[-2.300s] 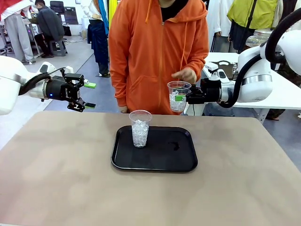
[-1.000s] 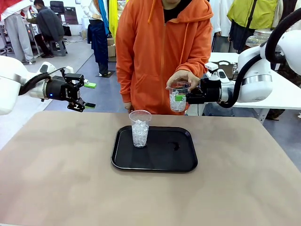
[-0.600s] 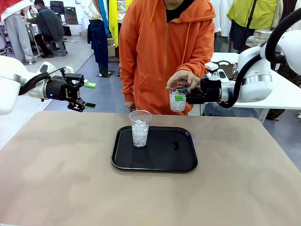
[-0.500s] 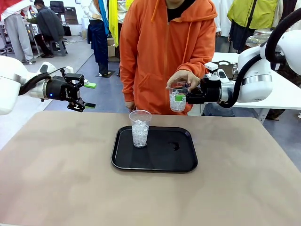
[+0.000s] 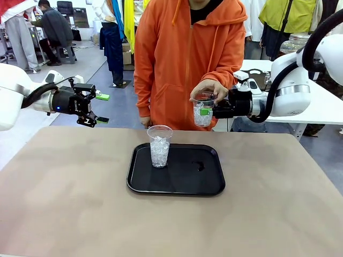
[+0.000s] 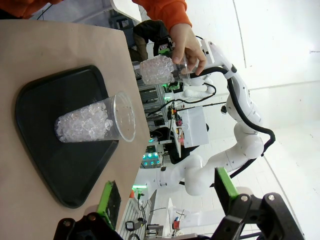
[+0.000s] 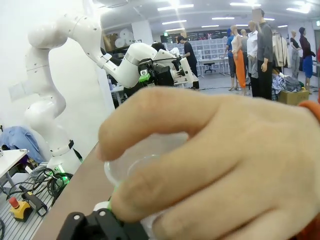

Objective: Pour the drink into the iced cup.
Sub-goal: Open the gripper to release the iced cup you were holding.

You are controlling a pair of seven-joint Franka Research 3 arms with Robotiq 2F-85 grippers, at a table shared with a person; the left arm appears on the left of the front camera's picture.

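One iced cup (image 5: 159, 145), clear plastic and full of ice, stands upright on the black tray (image 5: 177, 184). A second iced cup (image 5: 202, 111) hangs in the air past the table's far edge. My right gripper (image 5: 207, 111) is at its side, and the person's hand (image 5: 209, 89) clasps its rim from above. That hand (image 7: 225, 160) hides the jaws in the right wrist view, so I cannot tell whether they still grip the cup (image 7: 145, 155). My left gripper (image 5: 102, 108) hovers open and empty off the table's far left corner. The drink is out of view.
The person in an orange hoodie (image 5: 185, 59) stands at the far edge. A round glass jar (image 5: 295, 43) sits on a white table behind my right arm; I cannot tell what is in it. In the left wrist view the tray (image 6: 50, 165) holds the cup (image 6: 95, 122).
The person's hand has come down onto the rim of the raised cup and stays clasped there. Neither arm has moved, and the cup on the tray stands as before.
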